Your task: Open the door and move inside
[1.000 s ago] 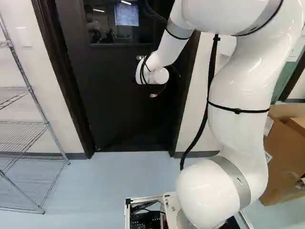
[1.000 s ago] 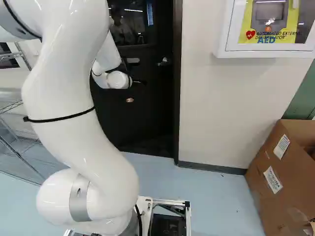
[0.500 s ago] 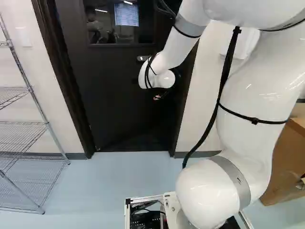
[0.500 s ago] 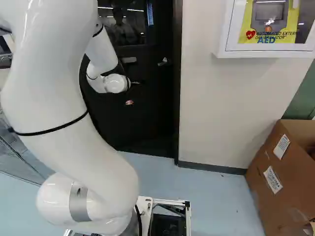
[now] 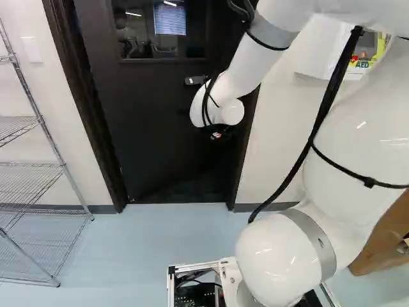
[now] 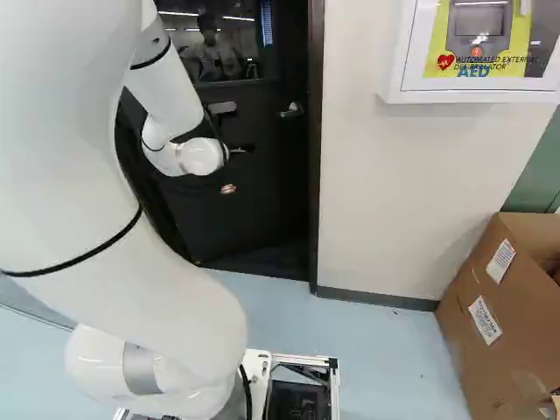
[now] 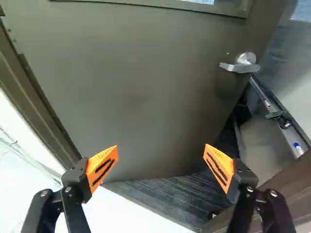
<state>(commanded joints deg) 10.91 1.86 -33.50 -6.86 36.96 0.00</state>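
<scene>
The wide-spread gripper is facing an ajar door. Only the wrist view is revealing ribbed carpet at the gripper's six o'clock.

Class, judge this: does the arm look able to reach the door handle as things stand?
Probably yes: the end effector is open, and nothing visible blocks its way to the handle on the door, which stands ajar.

Off-white wall w/ white cabinet; lt. blue floor, wire shelving, brown box at R of right base view.
</scene>
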